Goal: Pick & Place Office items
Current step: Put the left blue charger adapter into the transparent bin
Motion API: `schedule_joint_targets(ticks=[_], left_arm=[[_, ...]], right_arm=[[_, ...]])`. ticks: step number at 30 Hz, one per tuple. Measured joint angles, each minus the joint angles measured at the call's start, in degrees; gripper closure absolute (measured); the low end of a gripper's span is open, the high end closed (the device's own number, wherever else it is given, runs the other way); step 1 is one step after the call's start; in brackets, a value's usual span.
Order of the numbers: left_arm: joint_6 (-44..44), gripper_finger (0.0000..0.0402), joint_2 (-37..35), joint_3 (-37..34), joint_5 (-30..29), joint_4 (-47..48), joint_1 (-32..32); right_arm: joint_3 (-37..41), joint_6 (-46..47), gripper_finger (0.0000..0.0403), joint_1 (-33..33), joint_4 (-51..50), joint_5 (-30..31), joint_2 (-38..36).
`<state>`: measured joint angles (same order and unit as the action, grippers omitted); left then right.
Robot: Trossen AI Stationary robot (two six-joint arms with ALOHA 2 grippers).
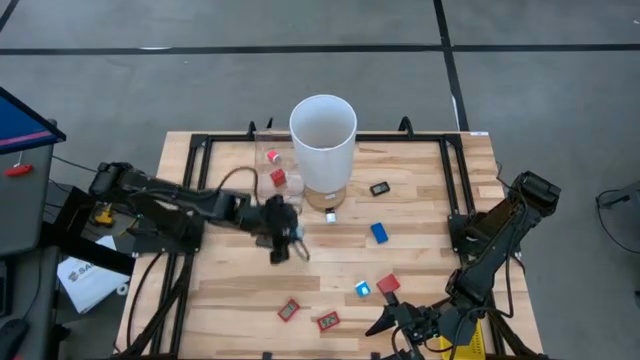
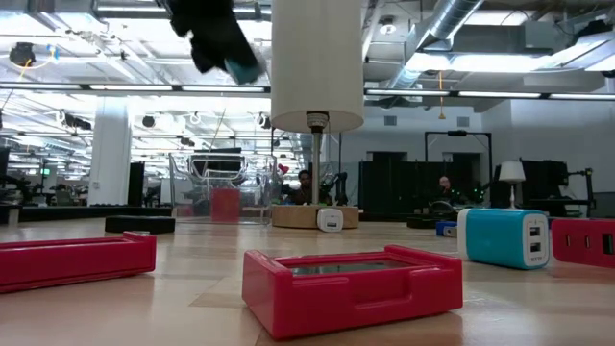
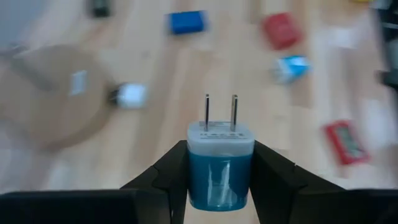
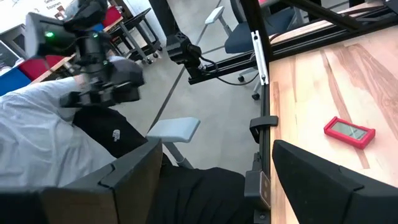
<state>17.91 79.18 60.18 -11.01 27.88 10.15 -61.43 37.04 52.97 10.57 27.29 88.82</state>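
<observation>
While the right gripper (image 4: pixel 211 174) is waiting with its fingers spread wide at the table's five o'clock corner, the left gripper (image 1: pixel 285 238) is hovering above the boards just left of centre, pinching a blue wall charger (image 3: pixel 221 165) between its fingers, prongs pointing away from the wrist. The carry step appears to be in hand: the piece is off the table and not yet set anywhere. From that gripper, the tall white cylinder (image 1: pixel 323 140) is standing at about one o'clock, with a clear box (image 1: pixel 272 165) just beside it toward twelve. Other office items are lying scattered: a blue block (image 1: pixel 379 232) at three o'clock, a red piece (image 1: pixel 388 284) and a cyan charger (image 1: pixel 362 289) near four, two flat red rectangles (image 1: pixel 289 310) toward six. Judging by this, the next move calls for bringing the charger over its container and spreading the fingers only once it is squarely above the opening; which container is meant cannot be told.
</observation>
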Motion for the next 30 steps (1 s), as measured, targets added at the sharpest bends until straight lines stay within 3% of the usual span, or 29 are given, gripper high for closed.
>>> schedule_joint_targets(ticks=[12,22,30], left_arm=[[1.9,0.0278,-4.5,0.0,0.3,11.0,-14.7],[5.2,0.0278,-13.8,0.0,-0.7,12.8,-22.2],[6.4,0.0278,-14.2,0.0,-1.5,11.8,-31.2]], right_arm=[[0.0,0.0,0.0106,0.6,0.0,0.0,0.0],[0.0,-0.2,0.0106,1.0,0.0,1.4,0.0],[0.0,-0.8,0.0106,0.9,0.0,1.5,0.0]])
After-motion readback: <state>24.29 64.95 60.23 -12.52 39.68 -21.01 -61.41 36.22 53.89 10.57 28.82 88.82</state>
